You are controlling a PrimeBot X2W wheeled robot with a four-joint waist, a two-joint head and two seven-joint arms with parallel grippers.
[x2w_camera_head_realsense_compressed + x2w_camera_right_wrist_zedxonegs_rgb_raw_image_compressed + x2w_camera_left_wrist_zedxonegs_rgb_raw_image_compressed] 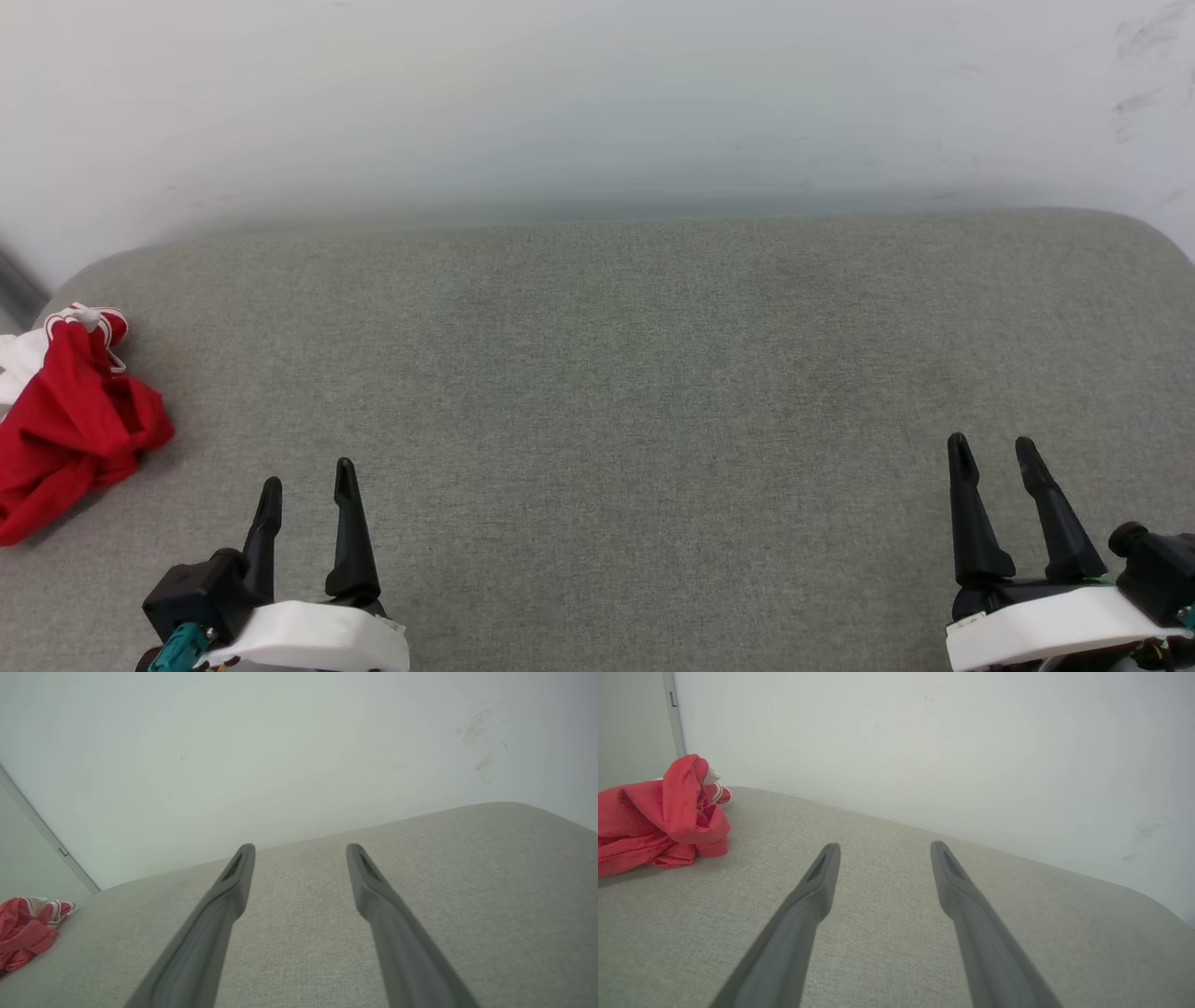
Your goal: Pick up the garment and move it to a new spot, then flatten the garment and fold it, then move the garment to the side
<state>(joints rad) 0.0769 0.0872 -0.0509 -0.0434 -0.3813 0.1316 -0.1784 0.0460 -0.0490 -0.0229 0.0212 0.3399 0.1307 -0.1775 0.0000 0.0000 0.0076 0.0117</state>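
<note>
The garment (70, 420) lies crumpled in a red heap with a bit of white sleeve and striped trim, at the far left edge of the grey cushioned surface (616, 373). In the left wrist view the garment (663, 816) sits up and to the left of my fingers, apart from them. The right wrist view catches the garment (28, 931) small at the far left. My left gripper (308, 481) stands open at the lower left, to the right of the heap, holding nothing. At the lower right my right gripper (991, 448) is open too, far from the heap.
A pale wall (597, 103) rises right behind the cushioned surface. The surface's rounded corners show at the back left and back right. A dark strip (17, 285) runs along the wall at the far left.
</note>
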